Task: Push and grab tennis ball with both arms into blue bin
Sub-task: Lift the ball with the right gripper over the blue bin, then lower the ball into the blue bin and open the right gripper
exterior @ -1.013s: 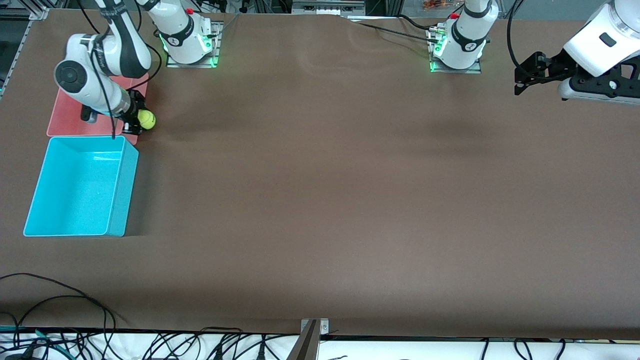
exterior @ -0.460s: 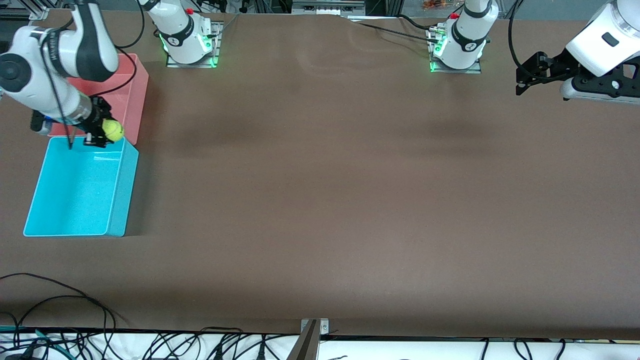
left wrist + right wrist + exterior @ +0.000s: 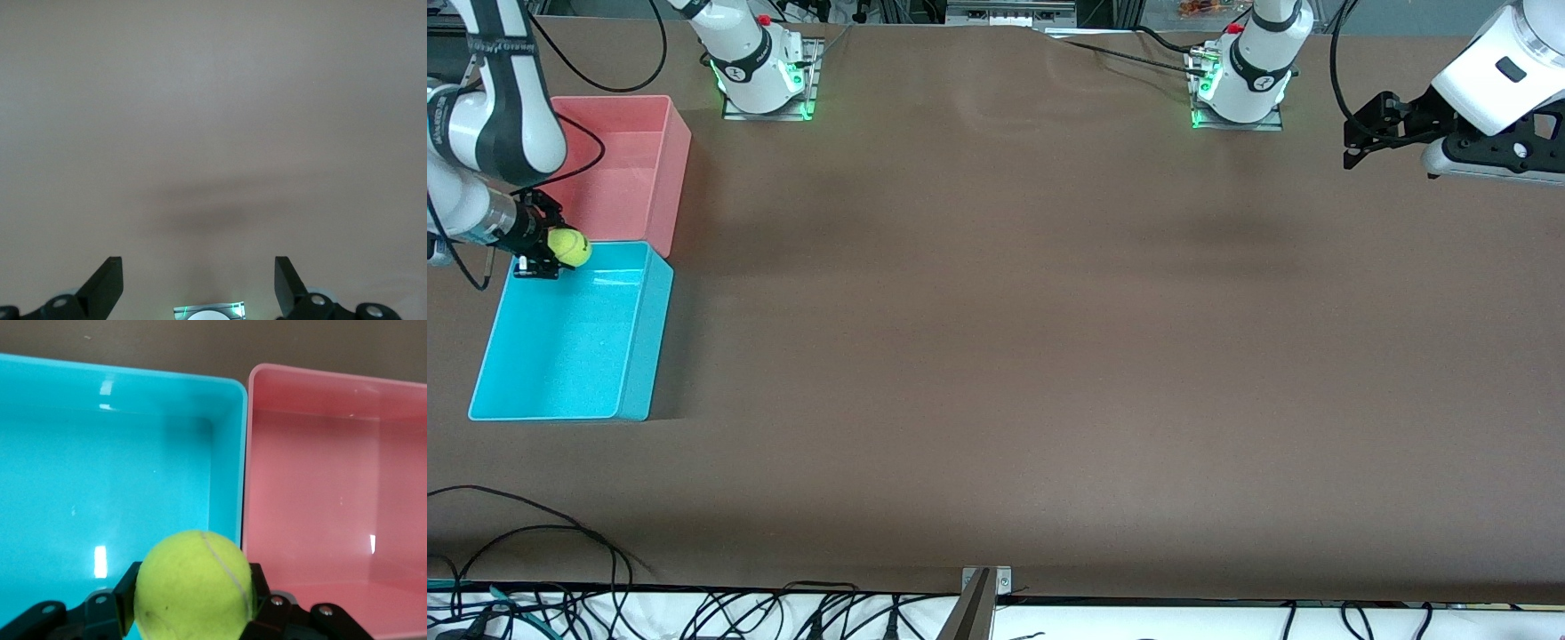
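Two black fingers of the right gripper are clamped on the tennis ball, one on each side of it, and in the right wrist view the ball fills the space between the right gripper pads, its thin curved seam facing the camera. The held ball is up in the air over the blue bin, above the bin's end that lies farthest from the front camera, close to the wall it shares a line with the pink bin. The right arm comes down to it from the edge of the table at its own end.

Seen from the right wrist, the blue bin and the pink bin stand side by side, their long walls touching or nearly so; both show bare floors. In the front view the pink bin sits just beside the blue bin, farther from the front camera than it.

Well apart from the blue bin, at the left arm's end of the table, the left gripper hangs over the brown table with its fingers spread wide and nothing between them; the left wrist view shows the left gripper over plain tabletop. The left arm waits there.
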Tool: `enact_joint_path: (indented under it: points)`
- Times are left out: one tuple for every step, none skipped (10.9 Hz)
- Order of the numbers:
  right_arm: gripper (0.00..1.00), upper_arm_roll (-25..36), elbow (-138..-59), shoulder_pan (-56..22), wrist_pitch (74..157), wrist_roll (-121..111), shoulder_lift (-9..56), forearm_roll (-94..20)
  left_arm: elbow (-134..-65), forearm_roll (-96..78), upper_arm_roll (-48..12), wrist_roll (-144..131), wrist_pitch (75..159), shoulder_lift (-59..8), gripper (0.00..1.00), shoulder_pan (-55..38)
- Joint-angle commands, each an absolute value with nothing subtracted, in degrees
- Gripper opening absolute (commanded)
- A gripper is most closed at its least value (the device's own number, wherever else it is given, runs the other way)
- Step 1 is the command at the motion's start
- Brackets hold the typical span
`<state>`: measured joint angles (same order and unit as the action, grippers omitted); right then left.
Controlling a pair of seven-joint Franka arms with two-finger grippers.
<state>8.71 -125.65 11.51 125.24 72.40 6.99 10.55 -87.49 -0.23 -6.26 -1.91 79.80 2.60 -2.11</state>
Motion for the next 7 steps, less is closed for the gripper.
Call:
enact_joint_path:
  points:
    - [0.25, 10.1, -123.7, 11.6, 129.9, 70.7, 13.3, 11.1, -85.6, 1.0, -6.6, -1.6, 78.4, 1.8, 1.0, -2.2]
    - [0.25, 10.1, -123.2, 12.5, 132.3, 69.5, 14.8, 11.2, -85.6, 1.0, -6.4, -1.6, 78.4, 1.8, 1.0, -2.2]
    - [0.25, 10.1, -122.2, 13.5, 132.8, 67.3, 16.3, 11.4, -85.6, 1.0, -6.5, -1.6, 78.4, 1.8, 1.0, -2.2]
    - [0.25, 10.1, -121.1, 15.1, 132.9, 64.3, 17.5, 11.4, -85.6, 1.0, -6.4, -1.6, 78.4, 1.8, 1.0, -2.2]
    - [0.25, 10.0, -121.1, 16.8, 134.8, 63.0, 18.1, 11.3, -85.6, 1.0, -6.5, -1.6, 78.4, 1.8, 1.0, -2.1]
    - [0.25, 10.0, -121.2, 17.2, 137.3, 62.7, 20.3, 11.3, -85.6, 0.9, -6.5, -1.6, 78.4, 1.8, 1.0, -2.2]
    - [0.25, 10.1, -121.1, 17.5, 139.5, 62.6, 22.0, 11.2, -85.6, 0.9, -6.7, -1.7, 78.4, 1.8, 1.0, -2.2]
